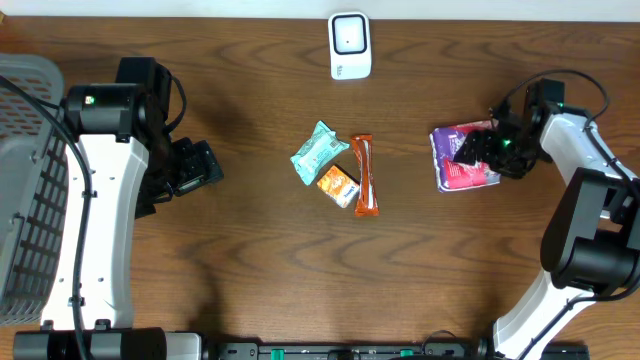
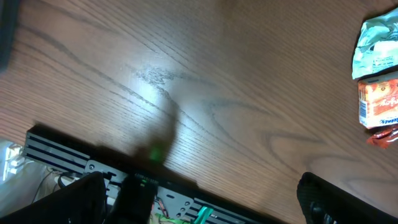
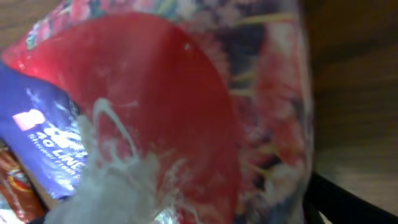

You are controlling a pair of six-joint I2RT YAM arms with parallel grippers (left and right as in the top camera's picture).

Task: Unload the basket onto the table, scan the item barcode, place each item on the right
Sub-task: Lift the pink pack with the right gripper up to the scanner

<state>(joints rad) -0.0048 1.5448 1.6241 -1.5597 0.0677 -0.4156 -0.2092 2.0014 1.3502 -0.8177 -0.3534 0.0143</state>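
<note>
Wooden table [image 1: 250, 260], dark brown grain, bearing all else. Grey mesh basket [image 1: 30, 200], at the table's edge, well apart from the left fingers [image 1: 205, 165], on the far side of them from the packets. Teal packet [image 1: 319, 152], crinkled, the nearest of three snacks to the left fingers. Small orange packet [image 1: 338, 185], touching the teal one. Orange-brown bar [image 1: 365, 176], lying lengthwise just beside both, the nearest of the three to the right fingers [image 1: 468, 150], yet apart from them.

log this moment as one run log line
step: pickup | right hand: on purple packet, grip unclear | left hand: open, empty | scanner: untouched
</note>
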